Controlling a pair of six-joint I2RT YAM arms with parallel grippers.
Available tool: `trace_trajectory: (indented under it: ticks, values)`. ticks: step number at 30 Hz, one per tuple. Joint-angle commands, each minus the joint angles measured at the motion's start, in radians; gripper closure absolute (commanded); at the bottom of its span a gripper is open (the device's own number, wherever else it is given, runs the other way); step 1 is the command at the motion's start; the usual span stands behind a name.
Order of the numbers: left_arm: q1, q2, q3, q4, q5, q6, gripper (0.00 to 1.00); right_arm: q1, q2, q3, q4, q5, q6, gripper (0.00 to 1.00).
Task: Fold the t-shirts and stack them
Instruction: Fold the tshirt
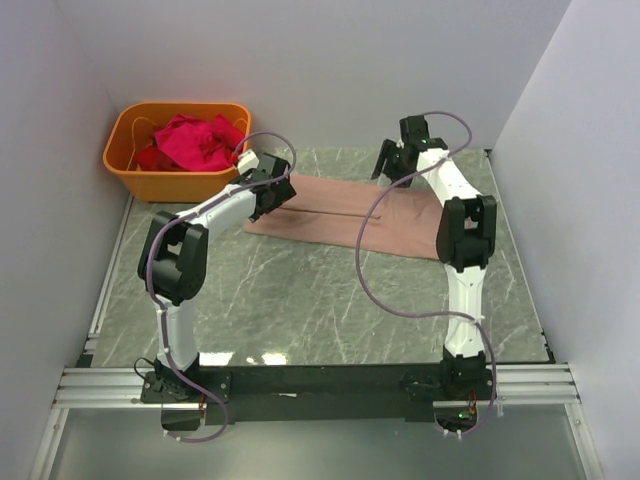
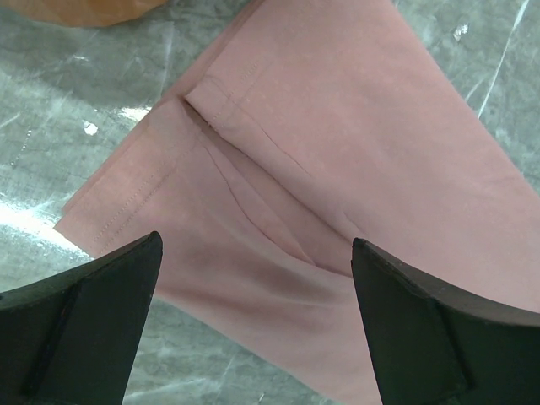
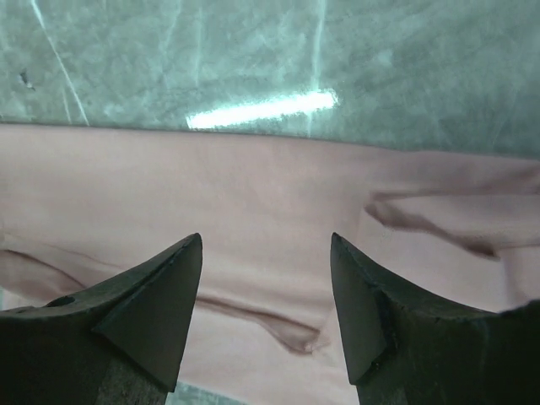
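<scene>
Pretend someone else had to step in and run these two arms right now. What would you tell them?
Left gripper: open, holding nothing, over the left end of the pink t-shirt.
Right gripper: open, holding nothing, over the shirt's far edge, towards its right end.
Things: the pink t-shirt lies flat on the table, on its far half. The magenta t-shirts lie crumpled in the orange tub at the far left.
Done: the pink shirt looks folded into a long band, with a sleeve tucked in.
Left: finish folding it, then fold the magenta ones and stack them all.
</scene>
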Motion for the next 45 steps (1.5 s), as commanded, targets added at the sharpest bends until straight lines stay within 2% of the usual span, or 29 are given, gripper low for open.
trace_trajectory:
  ticks: [1, 3, 8, 12, 18, 23, 27, 34, 39, 43, 45]
  values:
    - [-0.007, -0.040, 0.026, 0.063, 0.043, 0.062, 0.01, -0.002, -0.175, -0.141, 0.015, 0.050, -0.010, 0.31]
    - [-0.013, -0.039, 0.023, 0.090, 0.080, 0.074, 0.01, -0.016, -0.287, -0.293, 0.046, 0.084, -0.001, 0.30]
    - [-0.051, -0.054, 0.017, 0.011, 0.086, 0.042, 0.01, -0.069, -0.503, -0.634, 0.110, 0.117, 0.033, 0.30]
    - [-0.059, -0.096, -0.103, 0.112, 0.132, 0.016, 0.01, -0.100, -0.551, -0.750, 0.132, 0.130, 0.027, 0.29]
    - [-0.056, 0.007, 0.022, 0.059, 0.048, -0.010, 0.01, -0.123, -0.527, -0.767, 0.121, 0.141, 0.024, 0.29]
    - [-0.045, 0.084, 0.064, 0.128, -0.011, 0.002, 0.01, -0.136, -0.519, -0.772, 0.117, 0.150, 0.019, 0.29]
    - [-0.016, 0.157, 0.121, 0.102, 0.001, 0.014, 0.01, -0.171, -0.514, -0.770, 0.107, 0.153, 0.019, 0.29]
    - [-0.014, 0.211, 0.105, 0.249, 0.011, 0.034, 0.01, -0.182, -0.499, -0.766, 0.123, 0.147, 0.011, 0.29]
    - [-0.014, 0.273, 0.184, 0.169, 0.001, 0.022, 0.01, -0.182, -0.448, -0.743, 0.092, 0.167, 0.007, 0.29]
    - [-0.017, 0.257, 0.156, 0.046, 0.063, 0.008, 0.01, -0.182, -0.407, -0.717, 0.054, 0.193, 0.016, 0.29]
    - [-0.028, 0.228, 0.094, -0.025, 0.083, -0.027, 0.01, -0.182, -0.372, -0.689, 0.026, 0.196, 0.022, 0.29]
